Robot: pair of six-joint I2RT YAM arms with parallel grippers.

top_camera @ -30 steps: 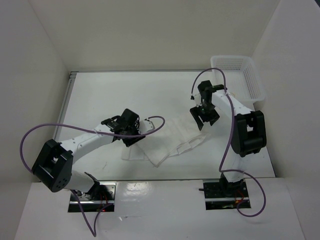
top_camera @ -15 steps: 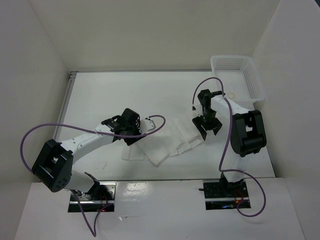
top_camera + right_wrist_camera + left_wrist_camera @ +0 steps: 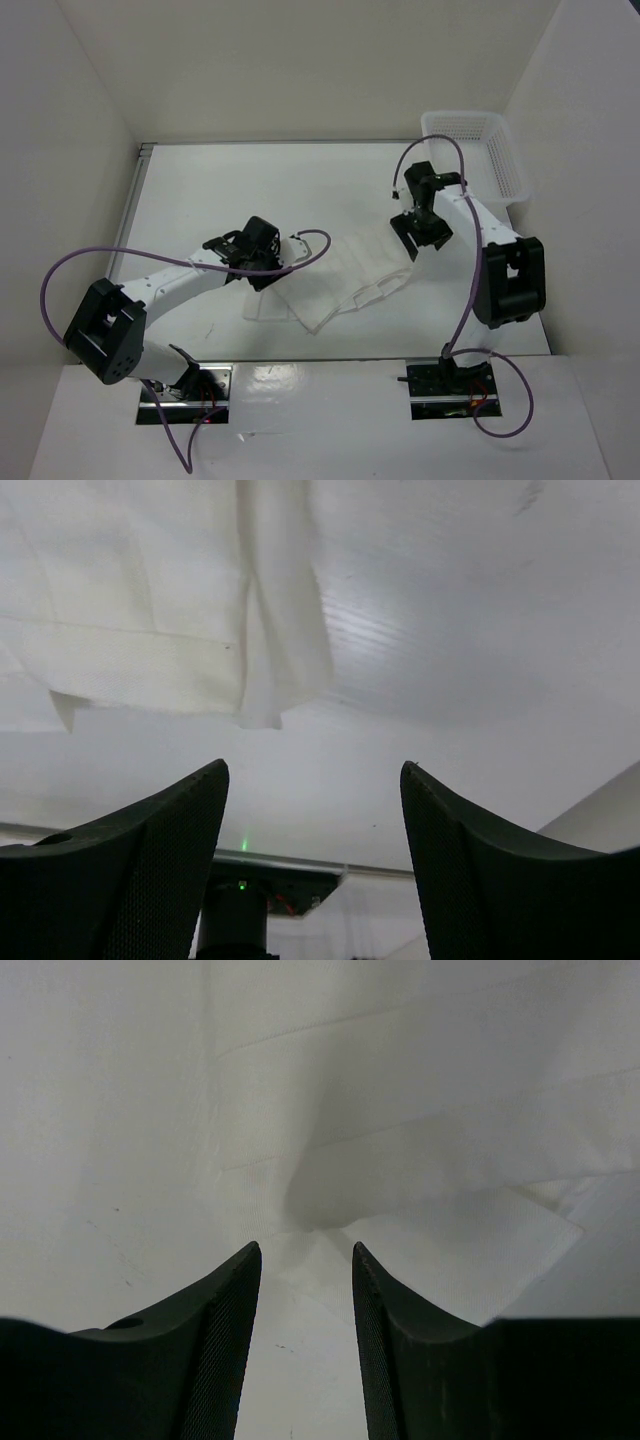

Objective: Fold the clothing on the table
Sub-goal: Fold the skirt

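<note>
Clothing (image 3: 335,280) lies spread on the table (image 3: 220,190) between your two arms. One end sits right under the left pincer (image 3: 305,1250), and the other edge is just ahead of the right pincer (image 3: 313,770), off to one side of its tips.

Your left pincer is about half open and points down into the fabric. Cloth shows through the gap, and a soft pucker fans out from just beyond the tips. It looks set there to gather a pinch or to pin that end down, but I see no fold actually clamped between the jaws, so treat it as holding nothing.

Your right pincer stands wide apart and has nothing in it. Only bare tabletop lies between its fingers (image 3: 160,870). A narrow strip of the garment ends in a blunt corner just past them, so that wide stance reads as readiness to take that edge.

The garment is thin, limp and matte white. It carries faint straight creases and lies in overlapping layers, so expect it to sag and slide rather than keep a shape. The table is smooth and matte with a few tiny specks. Both pairs of fingers are black and curved, tapering to the tips, and their inner faces have a fine cross-hatch for grip.
</note>
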